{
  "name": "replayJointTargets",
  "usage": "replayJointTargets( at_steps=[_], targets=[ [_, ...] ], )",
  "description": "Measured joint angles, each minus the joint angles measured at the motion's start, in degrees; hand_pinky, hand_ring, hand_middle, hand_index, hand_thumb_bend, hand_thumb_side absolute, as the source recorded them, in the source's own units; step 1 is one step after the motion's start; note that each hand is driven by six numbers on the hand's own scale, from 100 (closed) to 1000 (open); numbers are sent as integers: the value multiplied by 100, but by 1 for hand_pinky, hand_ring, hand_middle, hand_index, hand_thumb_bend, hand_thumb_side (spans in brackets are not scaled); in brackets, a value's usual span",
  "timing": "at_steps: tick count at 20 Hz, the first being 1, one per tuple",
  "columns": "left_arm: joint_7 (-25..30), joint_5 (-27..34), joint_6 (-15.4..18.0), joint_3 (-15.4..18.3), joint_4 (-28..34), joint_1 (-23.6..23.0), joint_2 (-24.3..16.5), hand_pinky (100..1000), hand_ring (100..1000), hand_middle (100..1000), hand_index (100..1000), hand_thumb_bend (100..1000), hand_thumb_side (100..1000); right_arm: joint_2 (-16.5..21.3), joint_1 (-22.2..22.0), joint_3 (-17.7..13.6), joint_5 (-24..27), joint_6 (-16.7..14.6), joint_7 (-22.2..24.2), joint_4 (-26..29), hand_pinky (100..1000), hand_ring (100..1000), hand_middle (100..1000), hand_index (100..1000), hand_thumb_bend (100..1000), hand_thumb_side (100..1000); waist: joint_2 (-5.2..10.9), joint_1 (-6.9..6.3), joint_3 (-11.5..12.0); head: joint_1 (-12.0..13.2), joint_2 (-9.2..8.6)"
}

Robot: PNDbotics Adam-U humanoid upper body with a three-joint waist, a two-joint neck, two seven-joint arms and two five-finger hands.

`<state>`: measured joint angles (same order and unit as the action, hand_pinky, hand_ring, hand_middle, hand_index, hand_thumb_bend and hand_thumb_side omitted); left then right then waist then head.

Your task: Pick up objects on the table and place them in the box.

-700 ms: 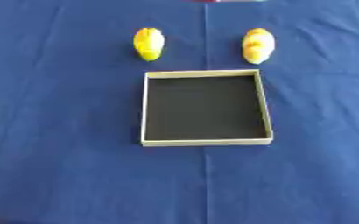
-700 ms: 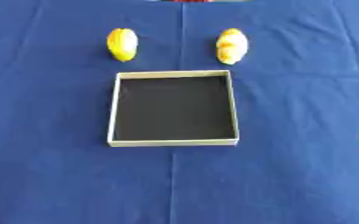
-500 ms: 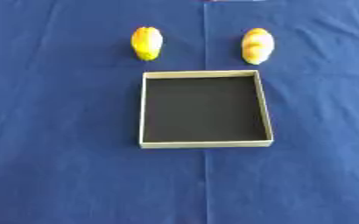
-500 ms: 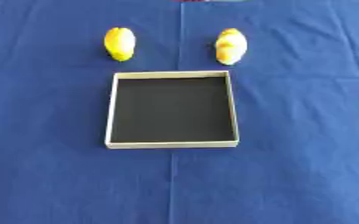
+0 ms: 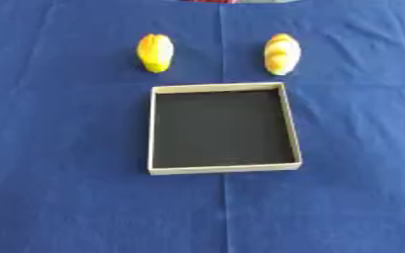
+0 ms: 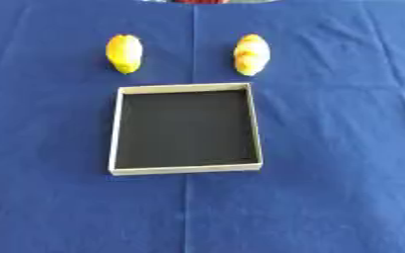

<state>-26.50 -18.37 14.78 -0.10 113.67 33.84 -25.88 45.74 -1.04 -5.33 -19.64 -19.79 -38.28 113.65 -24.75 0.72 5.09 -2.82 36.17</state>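
Observation:
A shallow rectangular box [image 5: 219, 88] with a cream rim and a black, empty floor lies flat in the middle of the blue cloth. Just beyond its far left corner lies a yellow, lemon-like object [image 5: 155, 52], apart from the rim. A second object [image 5: 281, 53], yellow-orange and paler on its lower half, lies beyond the far right corner, also clear of the box. A sliver of my right hand shows at the right edge of the right eye's view.
The blue tablecloth [image 5: 59, 197] covers the whole view, with a crease running down its middle. A sliver of something red [image 5: 215, 1] shows at the far edge.
A thin sliver at the left edge of an earlier view has gone from sight. The box and both yellow objects have not moved.

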Motion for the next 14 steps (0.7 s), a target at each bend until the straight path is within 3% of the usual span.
replayJointTargets(
  at_steps=[5,12,13,14],
  targets=[
    [-4,0,3,1,0,-1,-38,855,916,741,763,100,595,945,-5,-153,31,550,405,0,811,930,852,906,100,622,-1,19,-45,69,-1],
    [40,25,-5,-19,0,64,-58,854,917,741,762,100,596,1989,733,-130,453,1859,1396,1,820,936,866,914,100,638,-28,114,122,66,-1],
    [57,32,-3,-37,0,84,-58,854,916,741,763,100,596,2078,856,-84,485,2043,1563,2,822,940,865,916,100,549,-28,118,145,64,0],
    [74,42,-2,-45,0,104,-57,854,916,741,763,100,596,2153,973,-27,512,2210,1735,2,824,941,871,917,100,620,-27,121,172,58,0]
  ],
)
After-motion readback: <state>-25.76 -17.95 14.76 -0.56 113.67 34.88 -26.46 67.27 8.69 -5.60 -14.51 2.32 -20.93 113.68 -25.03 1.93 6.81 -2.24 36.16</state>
